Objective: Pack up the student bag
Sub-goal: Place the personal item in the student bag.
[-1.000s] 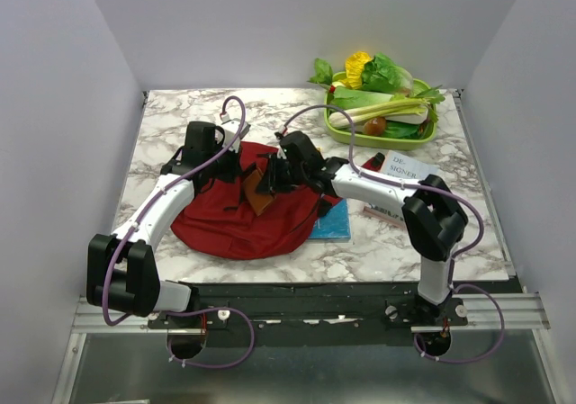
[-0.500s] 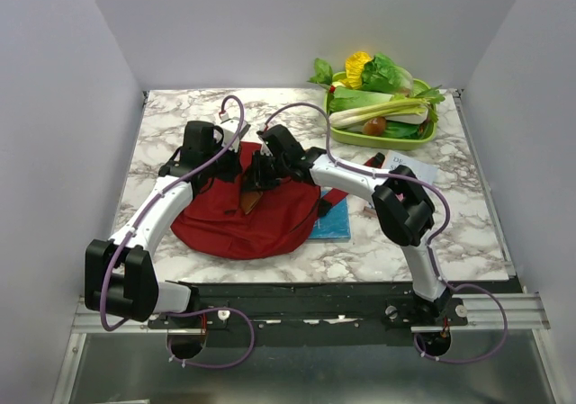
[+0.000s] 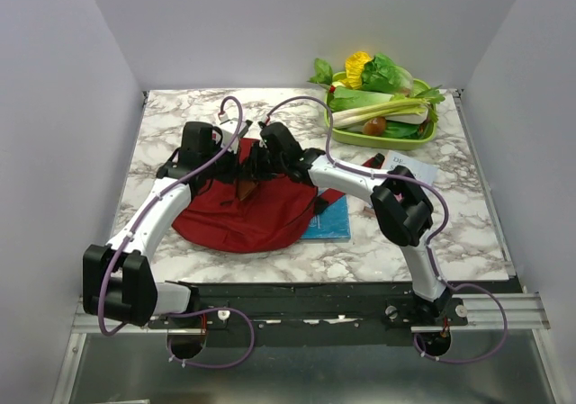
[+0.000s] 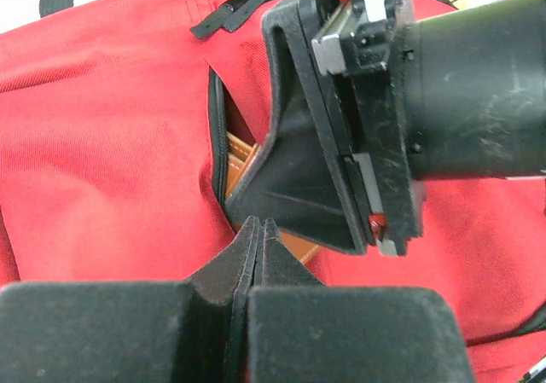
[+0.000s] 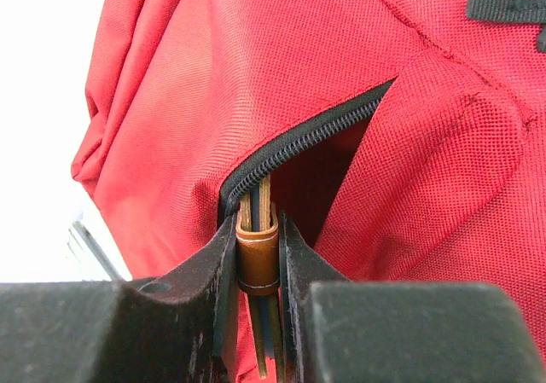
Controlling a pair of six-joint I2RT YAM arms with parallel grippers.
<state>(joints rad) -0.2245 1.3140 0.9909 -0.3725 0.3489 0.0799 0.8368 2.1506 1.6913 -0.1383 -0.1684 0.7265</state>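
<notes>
Student bag (image 3: 236, 217) is laid flat on the marble counter (image 3: 171, 121), near the middle-left, directly under both end effectors. Its front zip opening (image 5: 300, 142) is seen parted, with black zipper teeth along the upper edge and red fabric folded back on the right.

Right end effector (image 5: 257, 224) is clamped on a brown flat item (image 5: 258, 264), held edge-on. The item's thin blue and tan layers are poked into the left corner of the zip opening, just past the fingertips. The item is partly inside the bag. How deep it goes cannot be told, since the pocket flap hides the rest.

Left end effector (image 4: 257, 235) is pressed together, with its tips at the red fabric just below the zip opening and just beside the right end effector. Whether fabric is pinched cannot be told. In the left wrist view most of the opening is blocked by the body of the right end effector, and only a sliver of the brown item is seen beside it.

To the right of the right end effector, a blue book (image 3: 332, 222) is partly tucked under the bag's edge and crossed overhead by the right arm. Further right, a white-covered book is lying on the counter. Beyond it, at the far right corner, a green tray (image 3: 424, 137) is stacked with vegetables (image 3: 378, 98). Purple cables (image 3: 236, 107) are looped above both wrists.
</notes>
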